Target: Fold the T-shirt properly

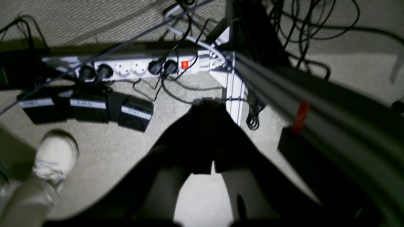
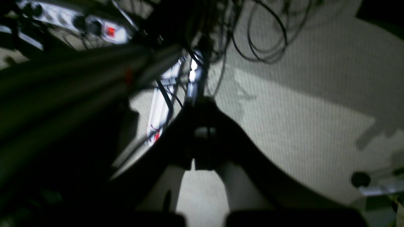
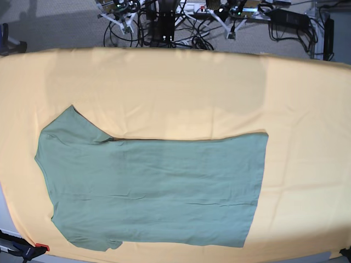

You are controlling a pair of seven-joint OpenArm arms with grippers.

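The sage-green T-shirt (image 3: 159, 189) lies flat and sideways on the yellow-orange cloth (image 3: 181, 93), hem toward the right and sleeves at the left. Both arms show at the top edge of the base view. In the left wrist view my left gripper (image 1: 208, 105) hangs off the table over the carpeted floor, its dark fingers shut together with nothing between them. The right wrist view is blurred; my right gripper (image 2: 202, 108) is also shut and empty above the floor. The T-shirt shows in neither wrist view.
Below the left arm lie a white power strip (image 1: 139, 66), black adapters (image 1: 88, 107), loose cables and a person's white shoe (image 1: 55, 157). An aluminium frame rail (image 1: 315, 116) slants past on the right. A clamp (image 3: 27, 250) grips the table's front left corner.
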